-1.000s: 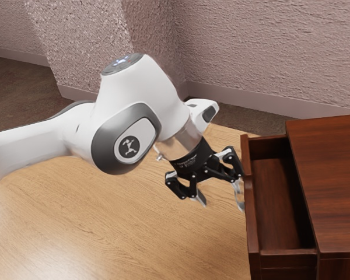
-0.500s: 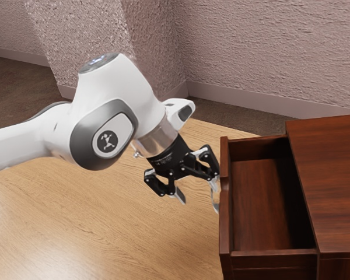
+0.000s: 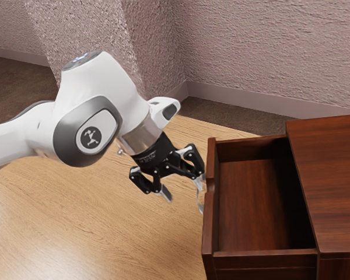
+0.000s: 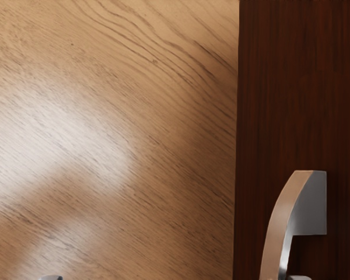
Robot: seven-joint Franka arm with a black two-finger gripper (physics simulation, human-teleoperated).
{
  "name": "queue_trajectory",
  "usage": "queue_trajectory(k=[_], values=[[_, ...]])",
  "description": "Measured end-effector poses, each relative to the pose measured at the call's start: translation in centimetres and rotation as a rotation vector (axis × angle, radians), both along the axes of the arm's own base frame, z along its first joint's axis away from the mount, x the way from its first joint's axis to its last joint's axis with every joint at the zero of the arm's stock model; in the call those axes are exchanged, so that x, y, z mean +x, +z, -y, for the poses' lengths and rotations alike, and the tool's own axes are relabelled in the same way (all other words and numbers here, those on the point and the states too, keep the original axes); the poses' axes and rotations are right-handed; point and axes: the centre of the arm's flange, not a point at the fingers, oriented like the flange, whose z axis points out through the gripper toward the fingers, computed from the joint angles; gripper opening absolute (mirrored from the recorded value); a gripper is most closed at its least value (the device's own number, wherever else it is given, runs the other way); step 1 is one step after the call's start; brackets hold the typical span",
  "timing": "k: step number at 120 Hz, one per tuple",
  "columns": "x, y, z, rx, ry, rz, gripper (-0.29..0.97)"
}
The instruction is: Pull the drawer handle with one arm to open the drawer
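A dark wooden drawer (image 3: pixel 252 201) stands pulled well out of its cabinet (image 3: pixel 332 175), and its inside holds nothing. A silver curved handle (image 3: pixel 202 195) sits on the drawer front (image 3: pixel 208 233). My black gripper (image 3: pixel 182 197) is open, its fingers spread wide. One finger (image 3: pixel 199 188) is hooked at the handle and the other (image 3: pixel 165 193) hangs free over the wooden floor. In the wrist view the handle (image 4: pixel 291 224) curves against the dark drawer front (image 4: pixel 297 87), just by the hand.
Light wooden flooring (image 3: pixel 76 233) spreads to the exterior view's left and front of the cabinet. Textured pink walls (image 3: pixel 268 41) with a pale baseboard run behind. My white arm (image 3: pixel 87 131) reaches in from the exterior view's left.
The drawer has slid farther out of the cabinet toward the exterior view's left. My gripper moved the same way with it, one finger still at the handle.
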Motion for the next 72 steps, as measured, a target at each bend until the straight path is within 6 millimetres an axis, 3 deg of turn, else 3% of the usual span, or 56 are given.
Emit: queue_trajectory(k=[32, 44, 59, 72], values=[[-0.4, 1.8, -0.1, -0.006, -0.017, 0.033, 0.48], [-0.5, 3.5, 0.0, -0.009, -0.023, 0.067, 0.48], [-0.8, 7.9, 0.5, -0.012, -0.037, 0.131, 0.55], [-1.1, 8.4, 1.9, -0.007, -0.062, 0.125, 0.60]])
